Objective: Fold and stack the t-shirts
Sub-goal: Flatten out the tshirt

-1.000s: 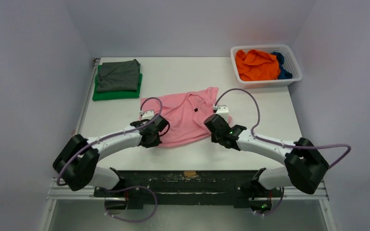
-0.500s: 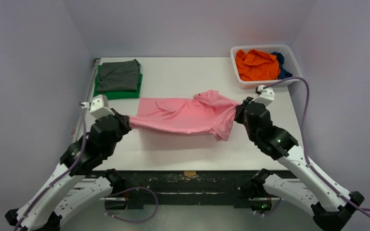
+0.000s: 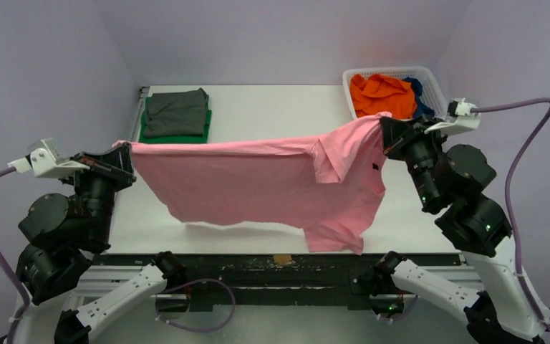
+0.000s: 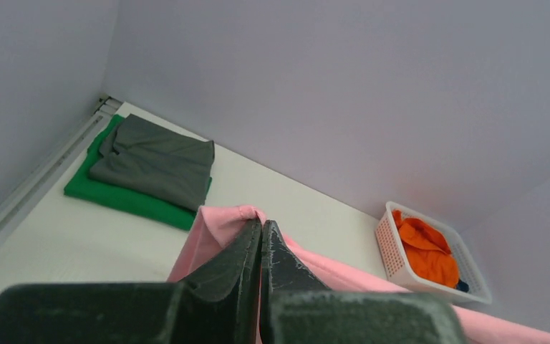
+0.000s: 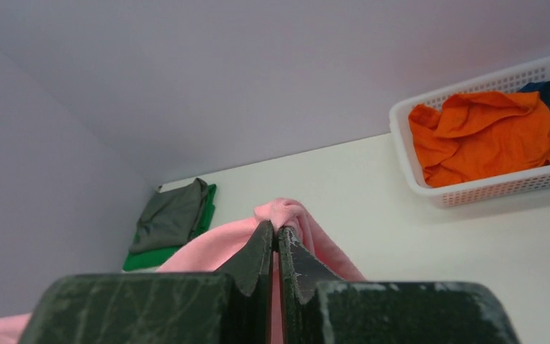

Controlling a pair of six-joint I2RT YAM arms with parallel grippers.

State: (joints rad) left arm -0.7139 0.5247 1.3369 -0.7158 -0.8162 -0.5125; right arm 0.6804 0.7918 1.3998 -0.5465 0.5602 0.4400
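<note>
Hanging between the left pincer (image 3: 123, 156) and right pincer (image 3: 387, 130), the pink t-shirt (image 3: 258, 179) sags below them over the tabletop (image 3: 279, 107). I judge it light, limp and likely slippery, best held at hem corners. Each pincer is pressed together on a bunch of pink edge. Only the overhead view shows the drape. The wrist views show cloth nipped at the tips, the grey t-shirt (image 4: 157, 161) on the green t-shirt (image 4: 125, 201) beyond the left pincer, and the basket (image 5: 473, 192) beyond the right.
</note>
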